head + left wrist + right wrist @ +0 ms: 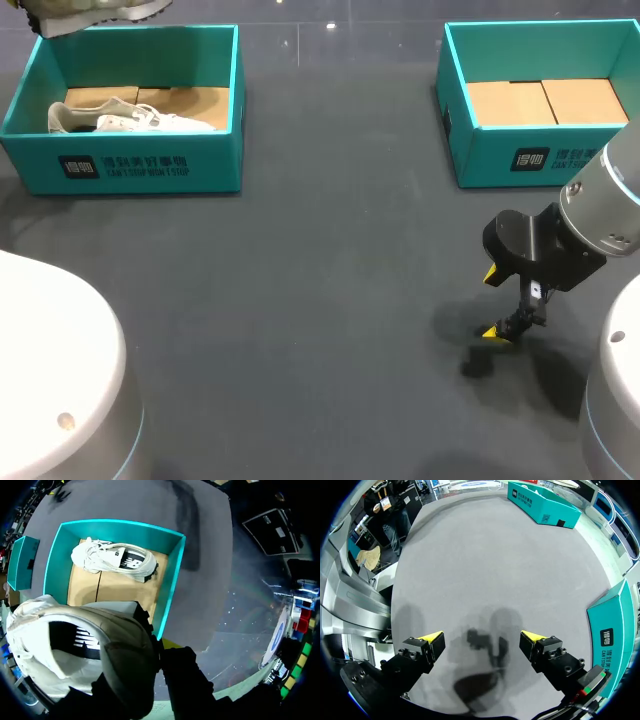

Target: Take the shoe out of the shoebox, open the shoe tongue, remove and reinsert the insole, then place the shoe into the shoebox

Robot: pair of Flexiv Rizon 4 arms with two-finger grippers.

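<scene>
Hanging in the air over the back edge of the left shoebox (150,165) is the lifted shoe (75,645), beige and white with a dark logo; it is out of the box and not touching it. The left gripper (156,655) is clamped on one end of it, with only one yellow tip peeping out beside the shoe; the shoe's long axis stretches sideways away from that gripper, roughly parallel to the box's long walls. Directly under it, inside the same teal box, lies a second shoe (117,560), white, upright on the cardboard floor near one long wall.

The right gripper (487,642) hovers low over the bare bench (320,300), well apart from the lifted shoe and on the opposite side; its fingers are spread wide with nothing between them. A right shoebox (540,155) stands just beyond it, showing only its cardboard floor.

The left arm is plainly the nearer one; I judge the shoe must next come across to the open middle of the bench, where nothing stands in the way, so the right gripper can reach the tongue.
</scene>
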